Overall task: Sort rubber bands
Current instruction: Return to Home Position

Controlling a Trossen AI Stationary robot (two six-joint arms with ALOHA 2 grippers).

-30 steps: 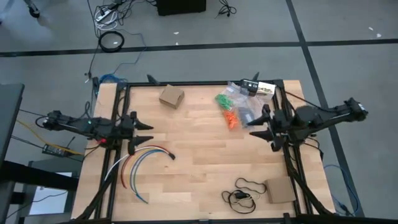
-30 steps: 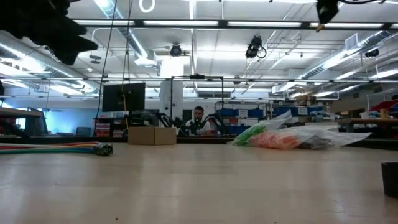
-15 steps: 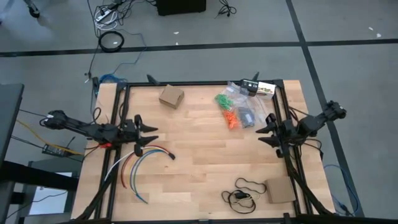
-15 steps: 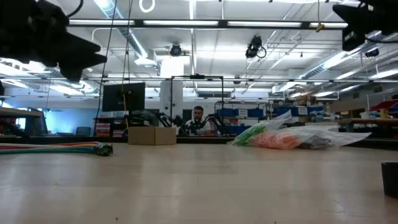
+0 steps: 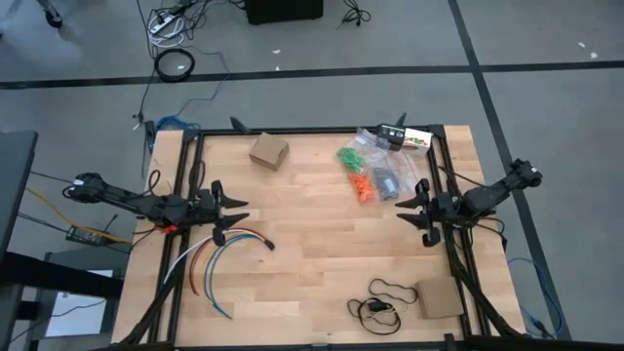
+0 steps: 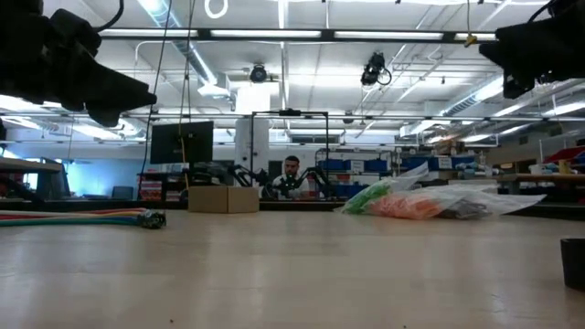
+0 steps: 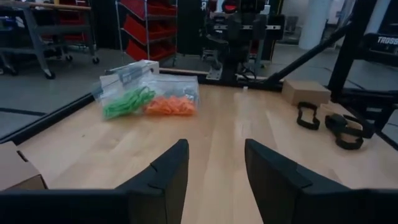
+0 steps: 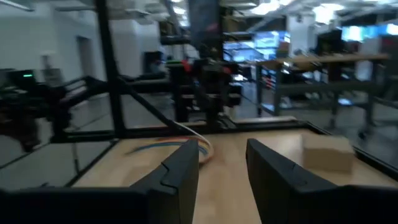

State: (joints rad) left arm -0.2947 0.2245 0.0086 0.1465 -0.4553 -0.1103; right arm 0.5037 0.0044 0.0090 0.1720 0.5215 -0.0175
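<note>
The rubber bands lie in clear bags near the table's far right corner: green [image 5: 348,156], orange [image 5: 362,185] and dark ones [image 5: 387,180]. The low view shows the green [image 6: 369,195] and orange [image 6: 407,206] heaps resting flat on the wood. The left wrist view shows green [image 7: 127,101] and orange [image 7: 171,106] too. My left gripper [image 5: 234,212] hovers open over the table's left side, well clear of the bags [image 7: 214,168]. My right gripper [image 5: 408,209] hovers open just on the near side of the bags, above the table [image 8: 222,165].
A cardboard box [image 5: 269,151] sits at the far left. Long coloured cables [image 5: 219,253] curve under my left gripper. A thin black cord loop [image 5: 385,297] and a cardboard box [image 5: 439,299] lie near the near right corner. A black device [image 5: 395,134] sits beyond the bags.
Both grippers have come down toward the table. My left gripper has also edged a little toward the table's middle. My right arm has drawn in, and its gripper now sits lower, near the bags. The bags have stayed put.
</note>
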